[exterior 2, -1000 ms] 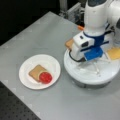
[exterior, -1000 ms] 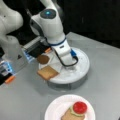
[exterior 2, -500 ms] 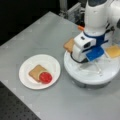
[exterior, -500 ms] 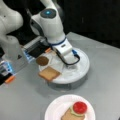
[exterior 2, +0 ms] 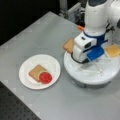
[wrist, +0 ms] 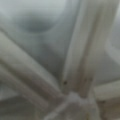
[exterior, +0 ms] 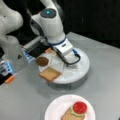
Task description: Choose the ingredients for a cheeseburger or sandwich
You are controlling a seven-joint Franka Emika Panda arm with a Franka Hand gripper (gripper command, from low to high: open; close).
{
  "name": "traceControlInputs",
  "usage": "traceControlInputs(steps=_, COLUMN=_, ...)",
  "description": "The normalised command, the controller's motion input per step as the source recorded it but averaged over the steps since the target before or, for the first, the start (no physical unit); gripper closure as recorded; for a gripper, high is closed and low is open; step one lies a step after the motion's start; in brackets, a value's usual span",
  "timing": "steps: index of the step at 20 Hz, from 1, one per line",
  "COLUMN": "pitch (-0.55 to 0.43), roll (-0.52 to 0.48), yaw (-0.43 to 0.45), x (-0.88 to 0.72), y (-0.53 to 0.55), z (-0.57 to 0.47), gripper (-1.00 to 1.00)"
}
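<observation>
The gripper [exterior: 71,65] is lowered onto the divided white tray [exterior: 83,71] near frame centre in one front view and at the right in the other; whether its fingers are wide or narrow cannot be told. A bread square [exterior: 50,74] and patty [exterior: 42,61] sit at the tray's left edge, cheese [exterior 2: 113,50] at its right. On the plate [exterior 2: 26,81], the sandwich [exterior 2: 40,74] shows bread, lettuce and tomato [exterior: 79,107].

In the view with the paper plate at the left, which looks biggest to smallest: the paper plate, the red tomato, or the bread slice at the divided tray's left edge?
1. Paper plate, clearly the largest.
2. Bread slice, partly hidden by the arm, so its rank is unsure.
3. Red tomato, looks about alike.
</observation>
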Motion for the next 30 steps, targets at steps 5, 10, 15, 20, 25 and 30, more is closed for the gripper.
traceControlInputs(steps=5, pitch=0.326, roll=-0.023, yaw=0.116, x=0.32, y=0.40, z=-0.33, gripper=-1.00)
traceControlInputs(steps=10, pitch=0.333, roll=-0.030, yaw=0.107, x=0.28, y=0.47, z=-0.27, gripper=-1.00)
traceControlInputs(steps=15, pitch=0.342, roll=-0.039, yaw=0.151, x=0.27, y=0.51, z=-0.22, gripper=-1.00)
traceControlInputs(steps=20, pitch=0.351, roll=-0.057, yaw=0.127, x=0.25, y=0.50, z=-0.14, gripper=-1.00)
traceControlInputs(steps=25, pitch=0.368, roll=-0.049, yaw=0.128, x=0.24, y=0.46, z=-0.04, gripper=-1.00)
traceControlInputs(steps=30, pitch=0.370, roll=-0.043, yaw=0.129, x=0.24, y=0.44, z=0.02, gripper=-1.00)
